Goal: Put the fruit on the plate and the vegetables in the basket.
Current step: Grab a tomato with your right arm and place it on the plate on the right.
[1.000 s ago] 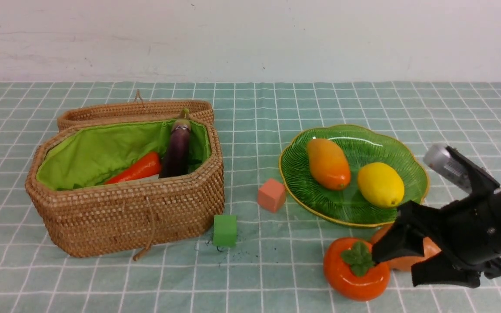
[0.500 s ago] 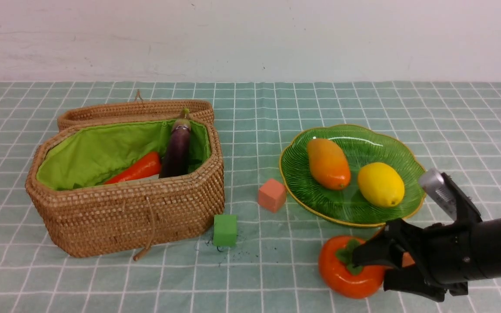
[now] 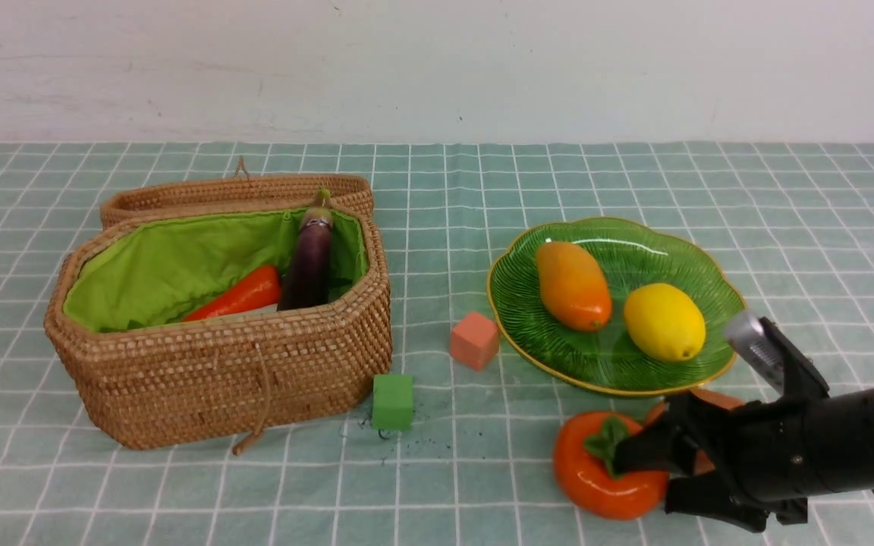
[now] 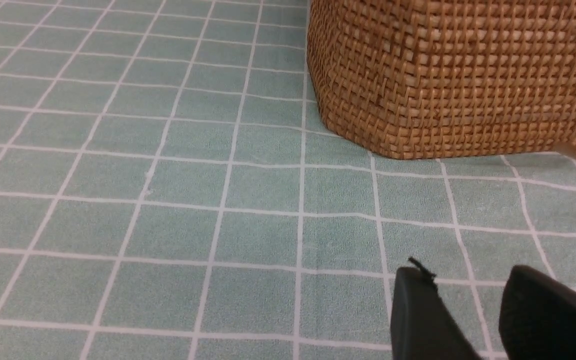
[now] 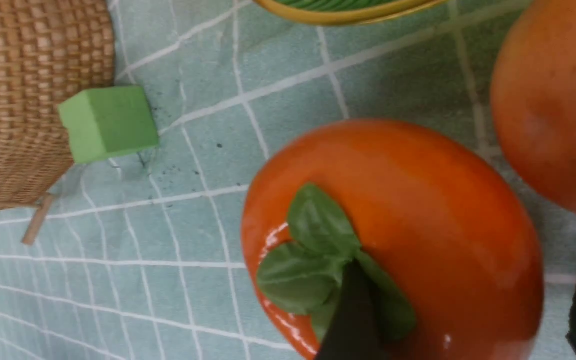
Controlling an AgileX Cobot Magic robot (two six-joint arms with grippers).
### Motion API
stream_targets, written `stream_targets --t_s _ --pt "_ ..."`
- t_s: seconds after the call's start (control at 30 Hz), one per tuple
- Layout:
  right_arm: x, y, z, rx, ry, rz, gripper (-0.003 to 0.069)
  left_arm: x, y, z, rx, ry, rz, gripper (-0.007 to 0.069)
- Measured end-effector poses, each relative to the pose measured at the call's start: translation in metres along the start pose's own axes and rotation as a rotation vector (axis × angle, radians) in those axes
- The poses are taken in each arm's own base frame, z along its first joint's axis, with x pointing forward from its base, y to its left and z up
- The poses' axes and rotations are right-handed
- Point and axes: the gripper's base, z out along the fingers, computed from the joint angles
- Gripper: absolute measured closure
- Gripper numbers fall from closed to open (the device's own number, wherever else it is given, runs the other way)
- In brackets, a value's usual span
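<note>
**Right gripper straddles the persimmon at lower right**

In the front view we see the persimmon (image 3: 589,474) on the checked cloth (image 3: 482,189) in the lower right of the frame, just below the plate (image 3: 528,334). The right gripper (image 3: 643,479) reaches it from the right edge. Its fingers are apart with the fruit between them: one tip lies over the green leafy cap, and in the right wrist view the other sits just off the fruit's side.

The potato (image 5: 553,100) lies just beside the persimmon, mostly hidden behind that gripper in the front view. The mango (image 3: 572,285) and lemon (image 3: 664,321) lie side by side on the plate.

At left of centre, the basket (image 3: 217,379) stands open with the eggplant (image 3: 308,262) leaning against its wall and the carrot (image 3: 243,293) beside it. A green cube (image 3: 392,401) and a pink cube (image 3: 473,340) sit between basket and plate.

The left gripper (image 4: 463,272) shows only in its wrist view, fingers slightly apart and empty, near the basket's wall.
</note>
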Motion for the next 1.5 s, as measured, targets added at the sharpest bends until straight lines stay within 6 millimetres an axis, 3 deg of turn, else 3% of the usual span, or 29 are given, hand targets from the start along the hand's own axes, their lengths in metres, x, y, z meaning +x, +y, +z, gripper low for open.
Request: stream_targets --t_s 0.17,0.73,1.03,1.23,1.5 --pt "-0.001 0.002 0.003 -0.038 -0.007 -0.026 0.0249 0.0 0.0 0.0 0.0 0.0 0.0 0.0386" --pt "0.002 0.01 0.002 -0.135 0.03 -0.028 0.0249 0.0 0.0 0.0 0.0 0.0 0.0 0.0386" --pt "0.0 0.03 -0.02 -0.185 -0.052 -0.075 0.0249 0.0 0.0 0.0 0.0 0.0 0.0 0.0386" --pt "-0.02 0.047 -0.037 -0.155 -0.164 -0.131 0.0249 0.0 0.0 0.0 0.0 0.0 0.0 0.0386" --pt "-0.056 0.055 -0.032 -0.088 -0.262 -0.143 0.0249 0.0 0.0 0.0 0.0 0.0 0.0 0.0386"
